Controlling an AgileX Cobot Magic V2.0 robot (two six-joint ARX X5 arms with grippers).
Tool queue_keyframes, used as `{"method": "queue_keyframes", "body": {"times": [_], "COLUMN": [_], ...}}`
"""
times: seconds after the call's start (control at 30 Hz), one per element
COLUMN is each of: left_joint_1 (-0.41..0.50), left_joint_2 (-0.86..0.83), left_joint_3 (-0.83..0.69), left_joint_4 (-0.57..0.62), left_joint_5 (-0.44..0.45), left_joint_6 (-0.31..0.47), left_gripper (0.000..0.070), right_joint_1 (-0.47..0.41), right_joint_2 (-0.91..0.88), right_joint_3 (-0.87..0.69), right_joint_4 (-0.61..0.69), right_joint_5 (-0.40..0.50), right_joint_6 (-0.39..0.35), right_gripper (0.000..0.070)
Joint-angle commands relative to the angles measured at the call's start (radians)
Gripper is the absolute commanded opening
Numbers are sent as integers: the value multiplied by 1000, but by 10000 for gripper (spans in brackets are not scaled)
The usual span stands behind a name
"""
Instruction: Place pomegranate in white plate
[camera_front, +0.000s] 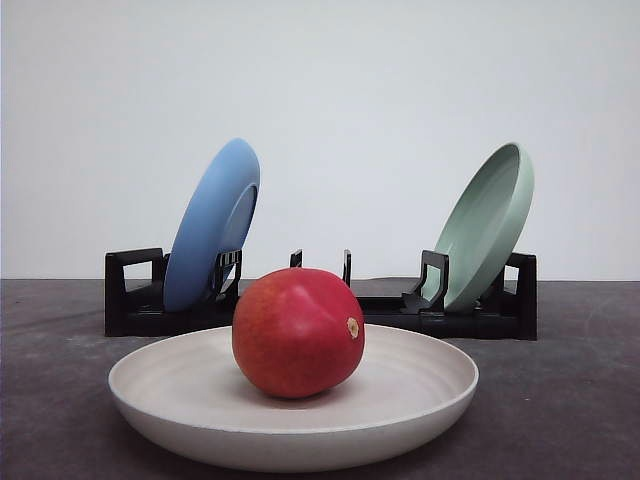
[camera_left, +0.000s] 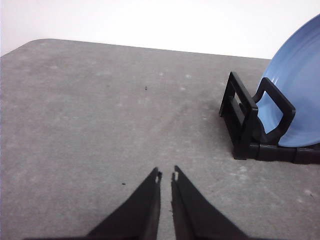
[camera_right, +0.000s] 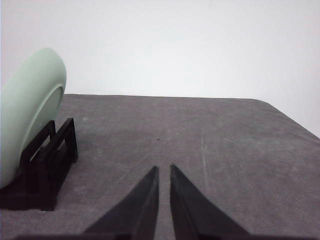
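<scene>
The round red pomegranate (camera_front: 297, 331) looked smooth and faintly glossy; the wide cream-white plate (camera_front: 200, 415) was matt; the grey desk (camera_left: 90, 115) looked rough and mottled.

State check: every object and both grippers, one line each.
pomegranate: resting inside the white plate, free of either gripper
white plate: flat on the table, holding the pomegranate
blue plate: standing tilted in the rack's left end
pale green plate: standing tilted in the rack's right end
black rack: on the table behind the white plate
left gripper: nearly shut, empty
right gripper: nearly shut, empty
</scene>
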Motion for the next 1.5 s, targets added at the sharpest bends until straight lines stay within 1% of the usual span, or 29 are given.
{"method": "queue_keyframes", "body": {"times": [0.0, 1.47], "left_joint_1": [1, 1], "left_joint_2": [0, 0], "left_joint_3": [-10, -10], "left_joint_4": [-2, -2], "left_joint_5": [2, 2], "left_joint_6": [-2, -2], "left_gripper": [22, 22], "right_joint_1": [-1, -1], "right_joint_2": [1, 1], "right_joint_3": [-3, -3], "right_joint_4": [11, 11], "right_joint_5": [0, 0], "right_joint_6": [10, 10], "right_gripper": [38, 38]}}
